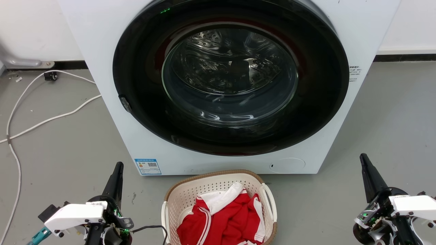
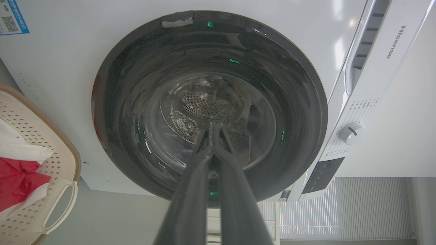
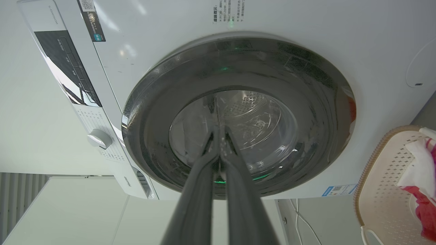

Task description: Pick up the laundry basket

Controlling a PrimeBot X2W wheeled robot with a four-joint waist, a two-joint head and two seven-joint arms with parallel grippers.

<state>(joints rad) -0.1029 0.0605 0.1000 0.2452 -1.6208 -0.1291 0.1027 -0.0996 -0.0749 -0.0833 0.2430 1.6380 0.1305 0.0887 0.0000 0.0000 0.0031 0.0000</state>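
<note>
The laundry basket [image 1: 190, 195], cream perforated plastic with a brown woven-look rim and white side handles, stands on the floor at the bottom centre of the head view, in front of the washer. Red and white clothes [image 1: 224, 221] lie inside it. My left gripper [image 1: 117, 168] is shut and empty, well to the basket's left. My right gripper [image 1: 363, 159] is shut and empty, far to its right. In the left wrist view the basket [image 2: 61, 160] shows at the left edge beside my shut left gripper [image 2: 214, 127]. The right wrist view has the basket [image 3: 381, 190] at its right edge, away from my shut right gripper [image 3: 219, 131].
A white front-loading washer [image 1: 102, 51] with a closed dark round door [image 1: 231, 85] rises right behind the basket. White cables [image 1: 51, 117] run over the grey floor at the left. Open floor lies on both sides of the basket.
</note>
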